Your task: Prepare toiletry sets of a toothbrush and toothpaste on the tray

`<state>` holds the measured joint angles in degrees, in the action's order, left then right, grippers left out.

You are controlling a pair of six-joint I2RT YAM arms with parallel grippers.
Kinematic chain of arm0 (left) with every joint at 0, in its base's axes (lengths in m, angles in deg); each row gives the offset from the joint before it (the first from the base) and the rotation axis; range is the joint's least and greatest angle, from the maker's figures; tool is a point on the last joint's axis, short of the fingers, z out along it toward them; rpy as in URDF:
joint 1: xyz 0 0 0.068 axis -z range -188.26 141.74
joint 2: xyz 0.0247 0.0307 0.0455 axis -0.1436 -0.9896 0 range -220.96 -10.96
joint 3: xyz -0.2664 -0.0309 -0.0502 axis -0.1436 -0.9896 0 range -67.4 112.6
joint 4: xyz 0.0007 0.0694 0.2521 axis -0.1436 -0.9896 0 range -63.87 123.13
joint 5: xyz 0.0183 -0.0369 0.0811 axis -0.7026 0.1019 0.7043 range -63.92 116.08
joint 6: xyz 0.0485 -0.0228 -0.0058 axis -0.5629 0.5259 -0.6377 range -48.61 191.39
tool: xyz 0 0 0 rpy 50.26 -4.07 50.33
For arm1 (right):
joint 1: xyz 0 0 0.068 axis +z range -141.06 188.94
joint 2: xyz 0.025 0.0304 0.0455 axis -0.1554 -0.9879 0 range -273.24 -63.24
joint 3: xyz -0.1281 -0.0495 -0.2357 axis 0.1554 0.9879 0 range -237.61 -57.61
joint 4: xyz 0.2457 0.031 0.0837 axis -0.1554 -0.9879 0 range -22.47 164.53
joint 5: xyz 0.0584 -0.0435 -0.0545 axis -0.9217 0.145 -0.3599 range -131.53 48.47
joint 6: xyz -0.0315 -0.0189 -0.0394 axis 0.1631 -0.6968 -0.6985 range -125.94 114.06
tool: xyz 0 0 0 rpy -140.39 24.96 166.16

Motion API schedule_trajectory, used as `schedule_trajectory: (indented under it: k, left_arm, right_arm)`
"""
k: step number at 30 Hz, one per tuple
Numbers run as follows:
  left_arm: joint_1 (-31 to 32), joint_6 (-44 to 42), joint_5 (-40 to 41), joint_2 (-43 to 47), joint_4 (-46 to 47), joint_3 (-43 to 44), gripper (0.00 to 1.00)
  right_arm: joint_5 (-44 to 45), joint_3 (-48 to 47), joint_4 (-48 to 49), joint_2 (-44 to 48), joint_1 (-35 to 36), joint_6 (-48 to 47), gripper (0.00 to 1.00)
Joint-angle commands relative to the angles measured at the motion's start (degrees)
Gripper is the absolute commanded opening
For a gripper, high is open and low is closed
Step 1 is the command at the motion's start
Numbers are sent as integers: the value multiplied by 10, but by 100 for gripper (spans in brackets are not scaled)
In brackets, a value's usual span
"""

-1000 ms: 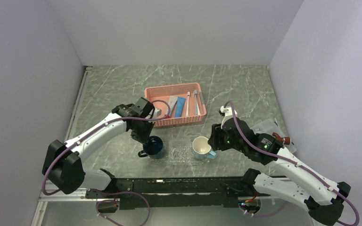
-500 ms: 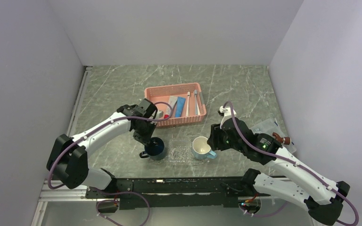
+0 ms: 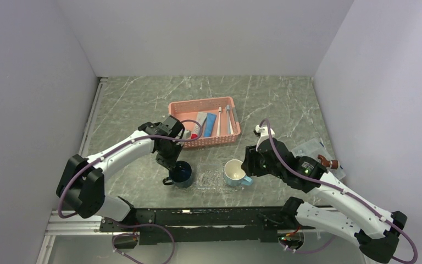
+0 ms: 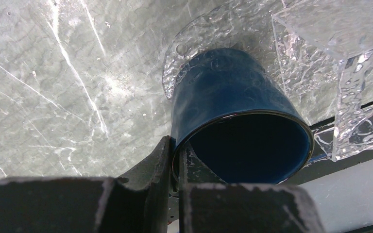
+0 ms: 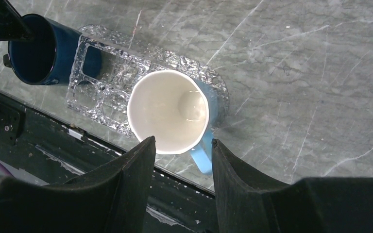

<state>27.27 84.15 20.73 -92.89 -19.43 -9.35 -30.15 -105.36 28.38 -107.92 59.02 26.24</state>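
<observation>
From above, a pink mesh plastic basket point(image 3: 209, 142) sits at the centre of the grey marble table point(image 3: 137, 104), holding two thin white toothbrushes point(image 3: 219, 121) side by side at its right end, a flat blue toothpaste tube point(image 3: 211, 125) and a white toothpaste tube with a red end point(image 3: 199, 124). Below it, near the lower edge, lies the clear, glittery oval plastic tray point(image 3: 211, 177), with a dark blue mug point(image 3: 182, 172) at its left end and a white-lined light blue mug point(image 3: 234, 172) at its right. The left gripper point(image 3: 171, 163) meets the dark blue mug's upper-left rim; the right gripper point(image 3: 248, 164) is just right of the light blue mug. At the left wrist, the left gripper point(image 4: 175, 150) is pinched together on the dark blue mug's point(image 4: 233, 102) rim, one finger inside and one outside, and the mug's base overlaps the tray's point(image 4: 175, 63) rounded edge. At the right wrist, the right gripper point(image 5: 182, 141) hovers with its fingers point(image 5: 141, 165) spread apart over the near rim of the light blue mug point(image 5: 167, 109), which stands on the tray point(image 5: 102, 77); the dark blue mug point(image 5: 34, 48) is at upper left.
</observation>
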Motion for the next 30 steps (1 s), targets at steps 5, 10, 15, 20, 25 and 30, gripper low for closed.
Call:
schedule_trajectory:
  k: [5, 10, 15, 20, 25, 30]
  left_arm:
    - [8, -1, -23, -2, 11, 22, 16]
    - [9, 0, -23, -5, 8, 29, 19]
    - [10, 0, -24, -6, 7, 34, 23]
    - [10, -1, -22, -3, 5, 43, 29]
    - [11, -1, -20, 3, -2, 61, 32]
    - [11, -2, 0, 14, -15, 76, 36]
  right_arm:
    - [-9, 5, 28, 4, 3, 7, 49]
    - [-9, 5, 27, 4, 3, 7, 49]
    - [-9, 7, 28, 6, 3, 7, 50]
    - [-9, 8, 29, 5, 3, 7, 50]
    - [-7, 4, 25, 6, 3, 6, 50]
    - [-5, -4, 21, 2, 2, 3, 52]
